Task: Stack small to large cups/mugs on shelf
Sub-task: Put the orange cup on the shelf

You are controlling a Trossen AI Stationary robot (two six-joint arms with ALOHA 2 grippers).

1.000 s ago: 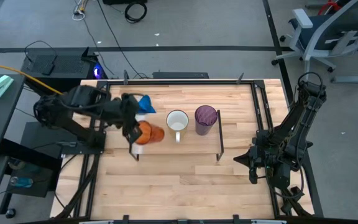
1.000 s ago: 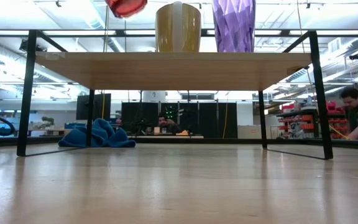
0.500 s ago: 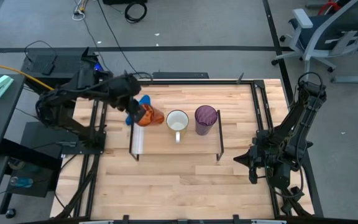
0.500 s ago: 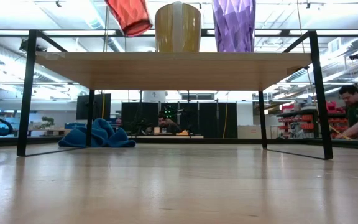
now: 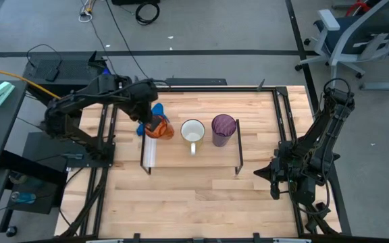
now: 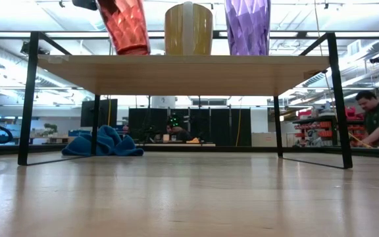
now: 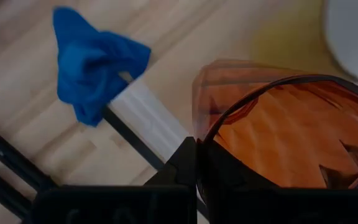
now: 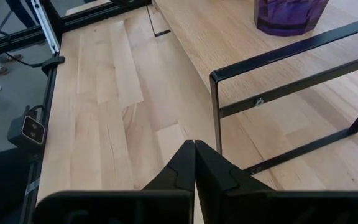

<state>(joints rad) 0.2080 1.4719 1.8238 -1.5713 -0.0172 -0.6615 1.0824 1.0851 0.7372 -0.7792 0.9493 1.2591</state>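
The orange cup (image 5: 159, 128), tilted earlier, is still tilted, its bottom edge at the shelf (image 5: 211, 154), clamped in the left pincer (image 5: 152, 121).

Low view crops the tops of orange cup (image 6: 125, 27) and purple tumbler (image 6: 247, 26). Left gripper's (image 7: 196, 163) far finger hidden behind cup wall

On the shelf (image 5: 211, 156) stand two in a row: mug (image 5: 193, 131) left, tumbler (image 5: 223, 128) right.
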